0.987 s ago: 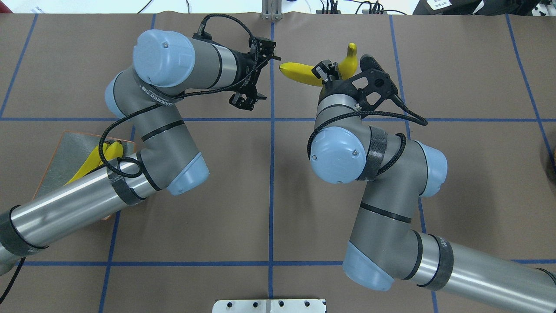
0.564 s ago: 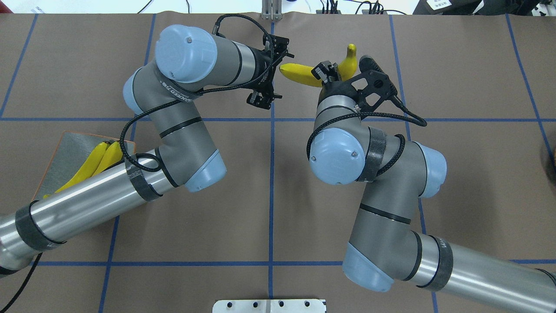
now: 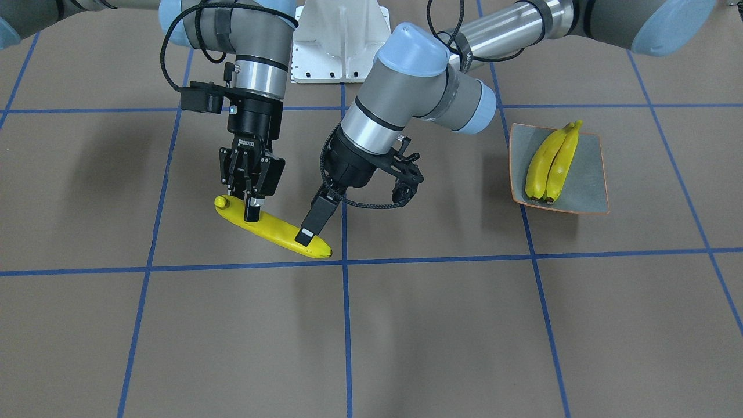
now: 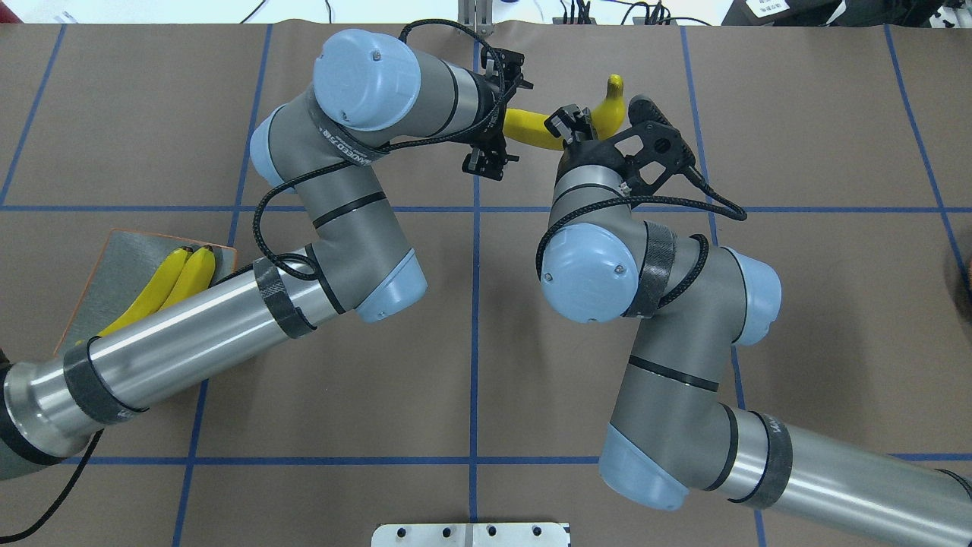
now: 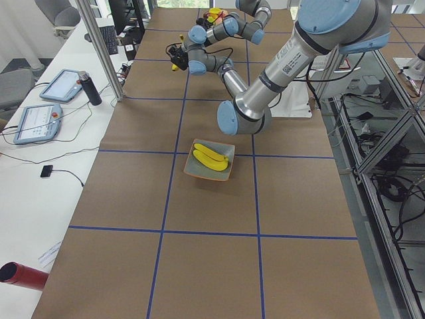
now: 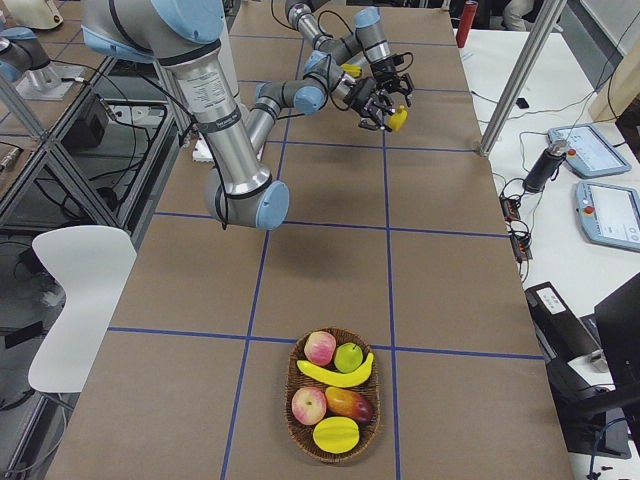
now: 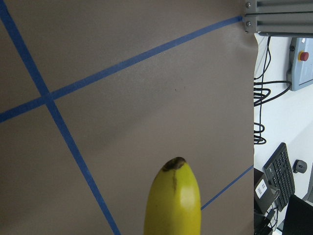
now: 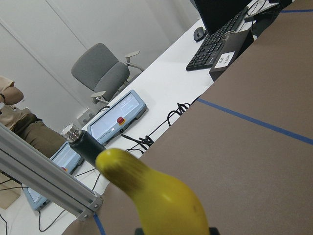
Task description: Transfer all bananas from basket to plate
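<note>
The right tool pinches a banana above the far middle of the desk; the left tool stands spread around its free end. Should the right release early, or the left bite only the tip, it may drop or swivel. It lies roughly level, long axis left-right, dark tip leftward.

Two bananas lie on the plate, well apart from a third banana in the right hand.
</note>
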`<move>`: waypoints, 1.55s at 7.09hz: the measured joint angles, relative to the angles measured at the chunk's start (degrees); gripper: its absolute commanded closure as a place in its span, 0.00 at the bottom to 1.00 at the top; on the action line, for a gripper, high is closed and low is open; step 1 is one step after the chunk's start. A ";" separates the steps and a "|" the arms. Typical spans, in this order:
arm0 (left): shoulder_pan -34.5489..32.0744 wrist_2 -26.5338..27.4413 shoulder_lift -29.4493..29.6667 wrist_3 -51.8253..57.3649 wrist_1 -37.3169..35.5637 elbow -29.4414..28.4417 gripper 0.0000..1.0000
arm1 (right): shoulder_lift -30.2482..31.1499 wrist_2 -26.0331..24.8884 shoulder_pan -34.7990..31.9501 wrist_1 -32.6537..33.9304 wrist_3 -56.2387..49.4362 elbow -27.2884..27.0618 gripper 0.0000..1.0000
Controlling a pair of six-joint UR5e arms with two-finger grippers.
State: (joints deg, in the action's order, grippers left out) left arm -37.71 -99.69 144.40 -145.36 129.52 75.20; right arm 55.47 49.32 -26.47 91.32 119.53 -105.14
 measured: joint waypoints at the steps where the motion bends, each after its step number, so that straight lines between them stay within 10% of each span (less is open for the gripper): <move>1: 0.00 0.70 0.88 -0.64 0.02 -1.44 0.00 | -0.01 -0.12 0.01 0.00 0.00 -0.04 1.00; 6: 0.46 1.23 3.05 -2.43 0.17 -4.75 0.02 | 0.19 -0.19 -0.03 -0.16 0.00 0.07 1.00; 7: 0.65 1.19 3.07 -2.38 0.22 -4.99 0.19 | 0.22 -0.21 -0.06 -0.22 0.00 0.06 1.00; 9: 0.84 1.14 3.11 -2.33 0.28 -5.28 1.00 | 0.25 -0.23 -0.07 -0.30 0.00 0.04 1.00; 11: 1.25 1.09 3.11 -2.48 0.32 -5.23 1.00 | 0.40 -0.24 -0.08 -0.32 0.05 0.10 1.00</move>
State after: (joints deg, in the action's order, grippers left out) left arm -36.45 -98.60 147.51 -147.84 129.84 69.97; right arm 55.87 49.08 -26.55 91.00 119.59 -105.04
